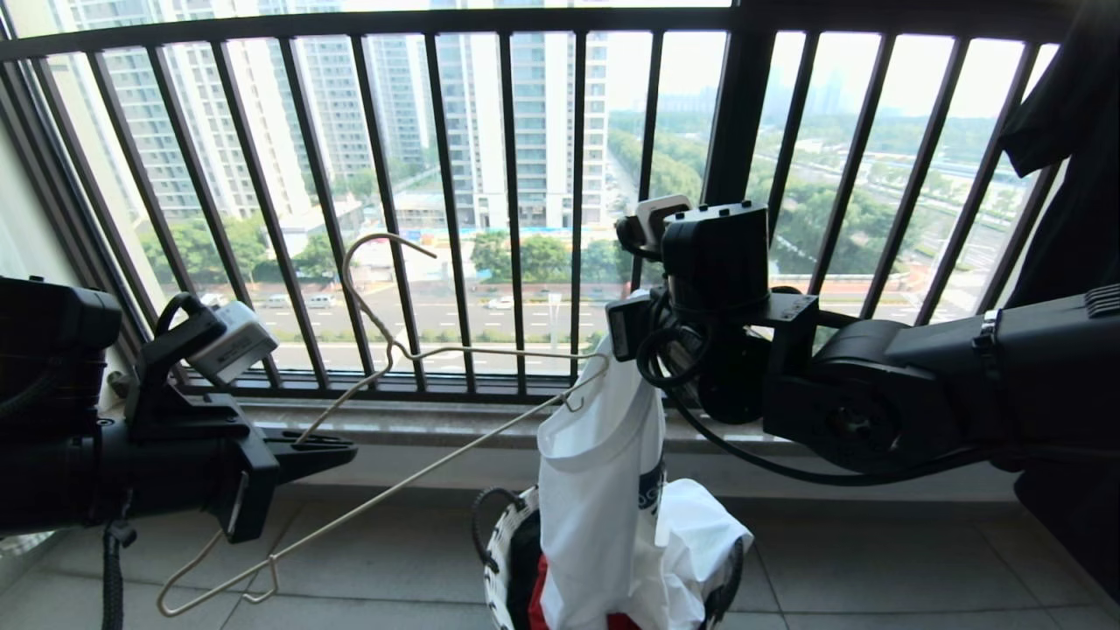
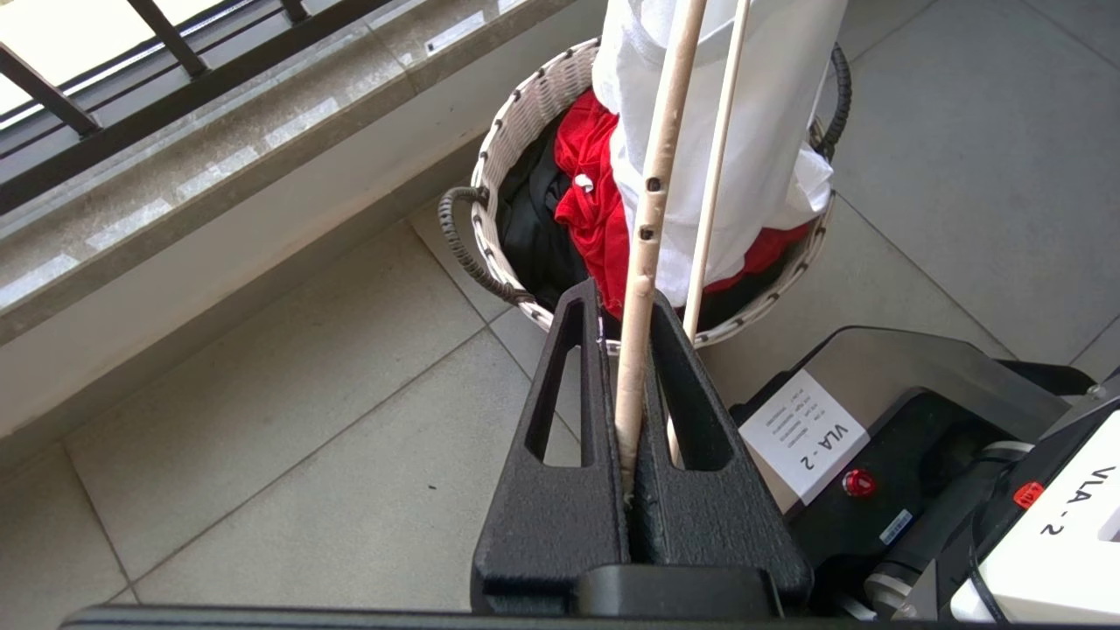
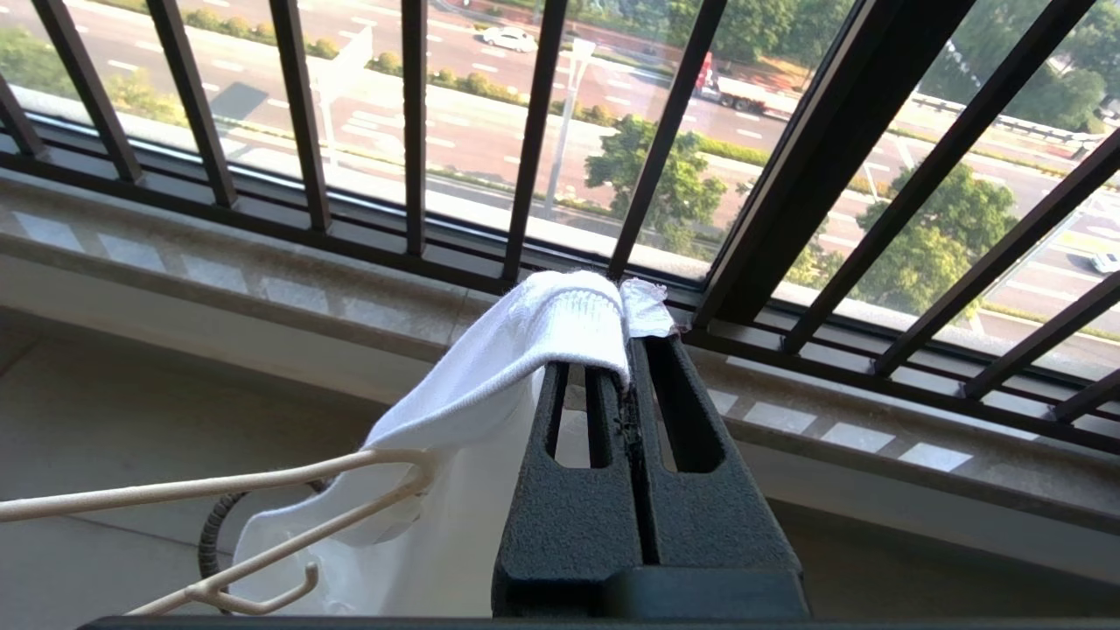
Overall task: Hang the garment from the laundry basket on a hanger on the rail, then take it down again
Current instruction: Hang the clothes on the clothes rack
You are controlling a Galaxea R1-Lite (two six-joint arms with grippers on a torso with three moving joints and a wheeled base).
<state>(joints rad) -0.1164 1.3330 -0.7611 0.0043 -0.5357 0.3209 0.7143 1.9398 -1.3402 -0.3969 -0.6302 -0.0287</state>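
White T-shirt [image 1: 595, 490] is hanging from the clenched right pincer [image 3: 632, 350] above the basket [image 2: 525, 114]; left pincer [image 2: 628, 350] is gripping the wire hanger [image 1: 385, 350], threading barely begun, rail unseen.

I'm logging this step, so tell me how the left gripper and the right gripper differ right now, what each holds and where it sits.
The left gripper has its jaws shut on the hanger, a thin cream wire; the right gripper has its jaws shut on the white T-shirt at its collar. The left sits low on the robot's left; the right sits higher, above the laundry basket. Both are black with jaws shut.
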